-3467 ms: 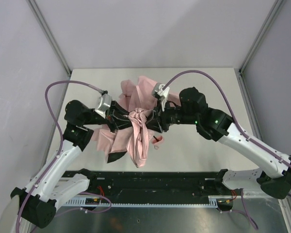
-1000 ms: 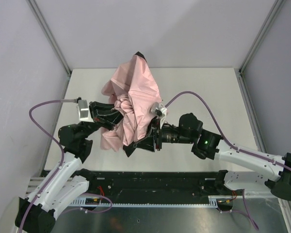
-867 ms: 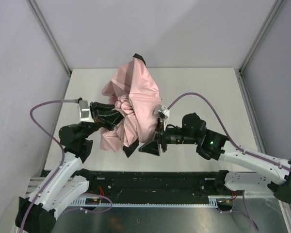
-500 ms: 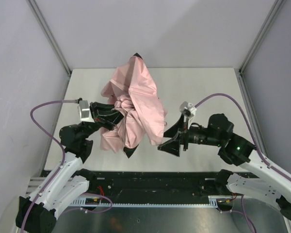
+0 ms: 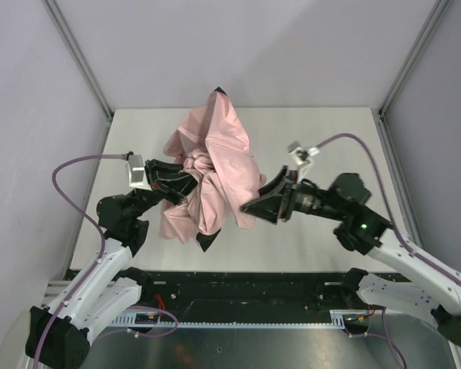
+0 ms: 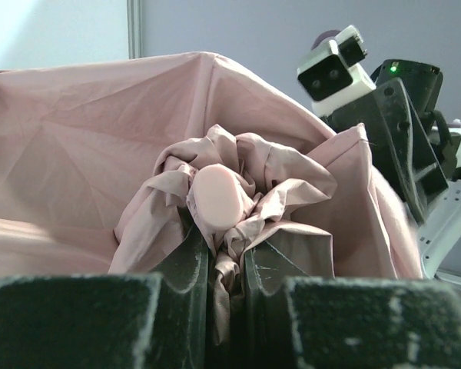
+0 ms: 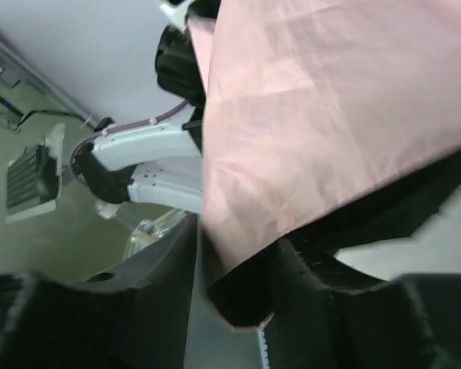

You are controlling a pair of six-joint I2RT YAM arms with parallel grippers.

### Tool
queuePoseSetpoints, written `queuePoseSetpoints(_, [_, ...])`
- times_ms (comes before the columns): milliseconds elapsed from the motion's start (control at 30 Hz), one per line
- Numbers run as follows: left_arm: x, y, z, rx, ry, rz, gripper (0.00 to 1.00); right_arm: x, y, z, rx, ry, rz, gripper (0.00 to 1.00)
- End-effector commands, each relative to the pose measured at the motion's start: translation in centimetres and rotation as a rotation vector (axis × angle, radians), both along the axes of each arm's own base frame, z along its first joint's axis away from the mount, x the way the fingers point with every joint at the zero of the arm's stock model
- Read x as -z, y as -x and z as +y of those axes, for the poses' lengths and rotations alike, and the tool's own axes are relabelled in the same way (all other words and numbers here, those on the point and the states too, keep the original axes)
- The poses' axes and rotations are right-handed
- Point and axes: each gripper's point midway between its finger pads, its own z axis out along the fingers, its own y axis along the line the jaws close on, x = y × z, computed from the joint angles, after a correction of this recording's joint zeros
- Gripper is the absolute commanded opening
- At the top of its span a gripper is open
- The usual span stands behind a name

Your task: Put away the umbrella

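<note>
Your left claw (image 5: 186,187) is almost closed, pinching bunched cloth just below a pink knob (image 6: 219,201) on the umbrella (image 5: 215,165). The umbrella hangs over the middle of the table (image 5: 330,138). Your right claw (image 5: 253,206), at the umbrella's 4 o'clock, stands parted around the cloth's edge. It does not grip yet. The cloth hides the shaft.

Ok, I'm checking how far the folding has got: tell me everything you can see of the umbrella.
The umbrella is pale pink fabric, creased and half collapsed, black tips showing at its far and near ends. The left tool is shut on bunched fabric beside a rounded pink cap; the right tool stands open around the near-right hem. Whether it rests on the table is unclear.
</note>
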Motion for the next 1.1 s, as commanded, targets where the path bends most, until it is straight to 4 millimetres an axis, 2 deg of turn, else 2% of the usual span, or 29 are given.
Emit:
queuePoseSetpoints(0, [-3.0, 0.7, 0.9, -0.013, 0.094, -0.049, 0.00, -1.0, 0.9, 4.4, -0.086, -0.088, 0.009, 0.35])
queuePoseSetpoints(100, [-3.3, 0.4, 1.2, -0.012, 0.142, 0.009, 0.00, 0.7, -0.5, 6.5, -0.028, -0.063, 0.059, 0.07])
queuePoseSetpoints(167, [-3.3, 0.2, 1.4, -0.009, 0.175, 0.051, 0.00, 1.5, -1.4, 7.1, 0.013, -0.051, 0.092, 0.02])
queuePoseSetpoints(200, [-3.3, 0.1, 1.4, -0.007, 0.190, 0.072, 0.00, 1.6, -1.7, 7.2, 0.017, -0.051, 0.099, 0.02])
queuePoseSetpoints(267, [-3.2, 0.0, 1.4, -0.002, 0.202, 0.094, 0.00, 1.4, -2.2, 6.7, 0.017, -0.055, 0.100, 0.12])
queuePoseSetpoints(367, [-3.0, 0.0, 1.1, 0.010, 0.189, 0.095, 0.00, 1.9, -3.4, 4.5, 0.032, -0.002, 0.115, 0.47])
queuePoseSetpoints(433, [-2.8, -0.1, 1.0, 0.015, 0.177, 0.095, 0.00, 2.7, -3.5, 2.4, 0.018, 0.060, 0.130, 0.64])
queuePoseSetpoints(500, [-2.5, -0.2, 0.7, 0.021, 0.159, 0.091, 0.00, 3.4, -3.3, 0.2, 0.000, 0.126, 0.132, 0.77])
queuePoseSetpoints(567, [-2.2, -0.4, 0.5, 0.025, 0.145, 0.092, 0.00, 4.6, -3.2, -2.2, 0.005, 0.221, 0.134, 0.85])
queuePoseSetpoints(700, [-1.8, -0.5, -0.1, 0.059, 0.108, 0.101, 0.00, 5.4, -3.4, -6.0, 0.069, 0.383, 0.071, 0.93])
queuePoseSetpoints(833, [-1.2, -0.1, -1.2, 0.138, 0.039, 0.103, 0.00, 3.3, -5.1, -7.7, 0.180, 0.459, -0.061, 0.96])
queuePoseSetpoints(933, [-0.6, 0.5, -1.9, 0.199, -0.010, 0.109, 0.00, 0.9, -6.8, -7.3, 0.213, 0.448, -0.165, 0.96])
queuePoseSetpoints(1067, [-0.1, 1.0, -2.2, 0.246, -0.044, 0.119, 0.00, -1.2, -7.6, -5.0, 0.147, 0.384, -0.273, 0.94])
